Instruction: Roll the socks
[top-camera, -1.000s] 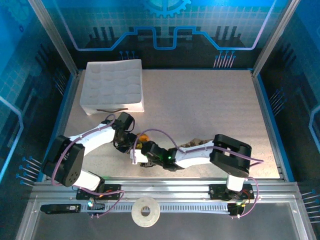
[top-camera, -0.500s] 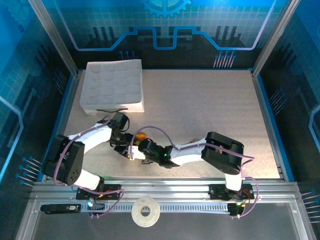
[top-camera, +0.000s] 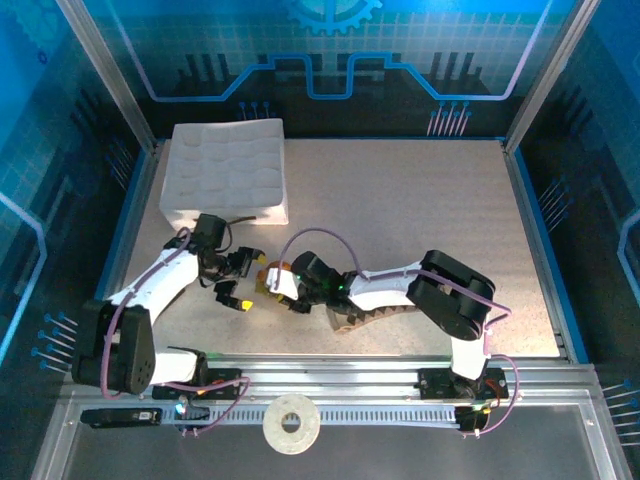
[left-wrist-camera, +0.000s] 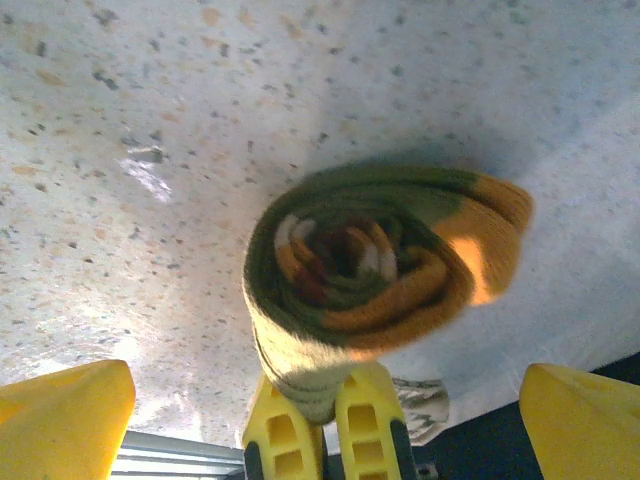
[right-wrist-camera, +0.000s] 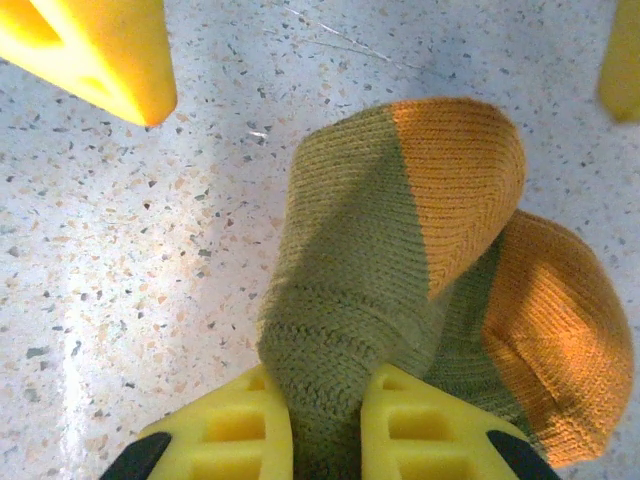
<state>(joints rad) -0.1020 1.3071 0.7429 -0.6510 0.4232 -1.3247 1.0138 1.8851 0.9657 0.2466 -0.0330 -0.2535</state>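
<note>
So the big change: the left arm has backed away and the right one has taken over. The olive-green sock (right-wrist-camera: 380, 250) is already wound into a fat spiral (the left wrist view looks straight down the swirl, orange toe wrapped on the outside). It sits right at the tips of the right pincer (right-wrist-camera: 326, 425), which has clamped nearly shut on the roll's outer layer. The left pincer (top-camera: 246, 282) has let go, and its jaws now stand as wide as they go with nothing in them, just off the roll on its far side. I'd guess that's a handover: the roll is basically made, and the right side is pinning it so it doesn't spring open. The tan sock (top-camera: 352, 318) lies flat behind the right pincer, partly under that forearm, and doesn't look rolled yet.

Room-wise, the bench (top-camera: 420, 200) is wide open ahead and to the right of the right pincer. The white foam tray (top-camera: 225, 170) sits beyond the left pincer, near but not touching. The tight spot is the near edge of the bench, close behind both pincers. The orange toe flap is the loose edge to watch.
</note>
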